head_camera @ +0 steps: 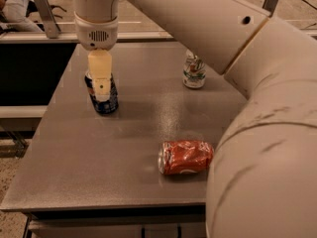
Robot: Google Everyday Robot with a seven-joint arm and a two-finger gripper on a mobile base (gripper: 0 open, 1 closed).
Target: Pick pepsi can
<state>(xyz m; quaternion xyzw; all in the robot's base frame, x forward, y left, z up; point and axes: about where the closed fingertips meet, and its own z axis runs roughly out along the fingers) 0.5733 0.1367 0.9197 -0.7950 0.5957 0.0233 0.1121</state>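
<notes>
The pepsi can (105, 102) stands upright at the left middle of the grey table (99, 157); it is dark blue and its top is hidden. My gripper (101, 86) hangs down from the white arm directly over the can. One cream finger (100, 76) lies in front of the can's upper half and covers it. The other finger is hidden from this view.
A crushed red-orange can (186, 157) lies on its side near the table's front right. A dented white-and-green can (193, 70) stands at the back right. My large white arm (267, 133) fills the right side. The table's left edge is close to the pepsi can.
</notes>
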